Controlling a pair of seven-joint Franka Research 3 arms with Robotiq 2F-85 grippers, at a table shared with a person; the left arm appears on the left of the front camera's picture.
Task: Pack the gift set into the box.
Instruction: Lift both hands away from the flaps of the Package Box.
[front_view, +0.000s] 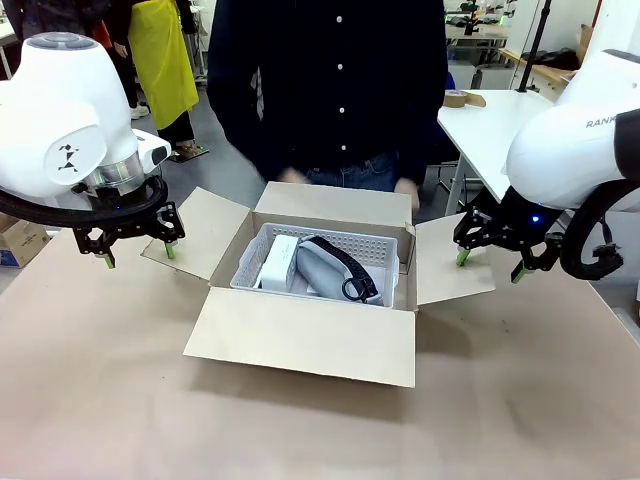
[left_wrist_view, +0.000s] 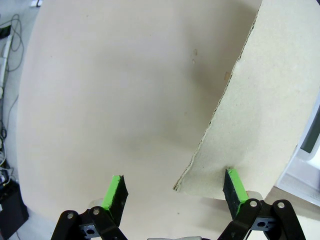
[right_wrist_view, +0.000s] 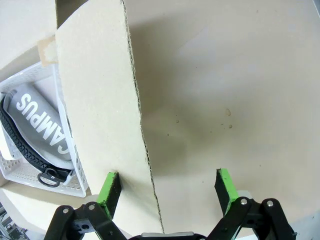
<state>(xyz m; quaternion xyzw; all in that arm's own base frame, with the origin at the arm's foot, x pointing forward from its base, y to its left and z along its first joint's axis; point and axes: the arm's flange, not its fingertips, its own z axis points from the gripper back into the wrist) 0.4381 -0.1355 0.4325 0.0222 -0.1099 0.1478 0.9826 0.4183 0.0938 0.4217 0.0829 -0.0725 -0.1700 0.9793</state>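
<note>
While the box (front_view: 300, 340) is set open at the middle of the table (front_view: 100, 400), a white basket (front_view: 262, 240) with a grey pouch (front_view: 315, 270) is contained in it. The left gripper (front_view: 138, 255) is spread wide at the left flap (front_view: 205, 230) and the right gripper (front_view: 489, 266) at the right flap (front_view: 440, 282); nothing is grasped.
</note>
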